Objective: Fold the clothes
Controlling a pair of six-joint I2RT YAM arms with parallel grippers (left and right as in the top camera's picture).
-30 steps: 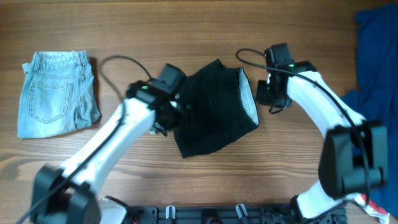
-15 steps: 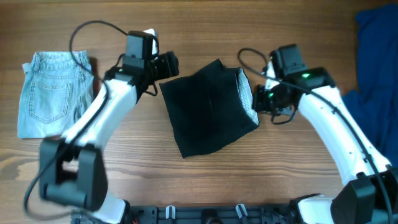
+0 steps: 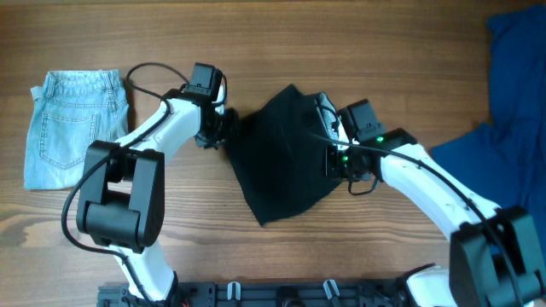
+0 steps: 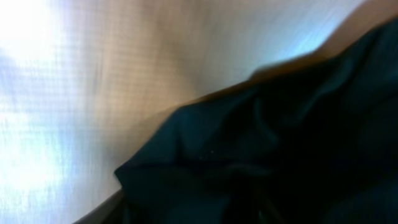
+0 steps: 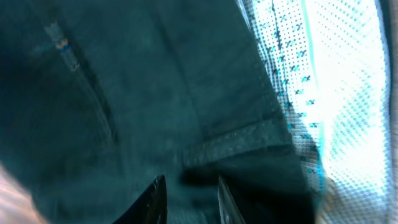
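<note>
Looking maybe half done: black garment [image 3: 286,158] lumpy mid-surface [image 3: 256,43], no neat fold yet. Left claw [image 3: 220,132] at left edge, right claw [image 3: 333,160] near waistband; can't tell either grip.

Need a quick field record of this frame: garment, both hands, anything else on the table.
garment: black clothes, mid-table, irregular outline, not neatly folded
waistband lining: whitish, showing at the garment's right edge
left hand: at the garment's left edge; grip unclear, wrist view blurred
right hand: on the garment's right side by the waistband; fingers over black fabric, grip unclear
other items: denim shorts far left, flat; blue fabric far right
surface: wooden table
</note>
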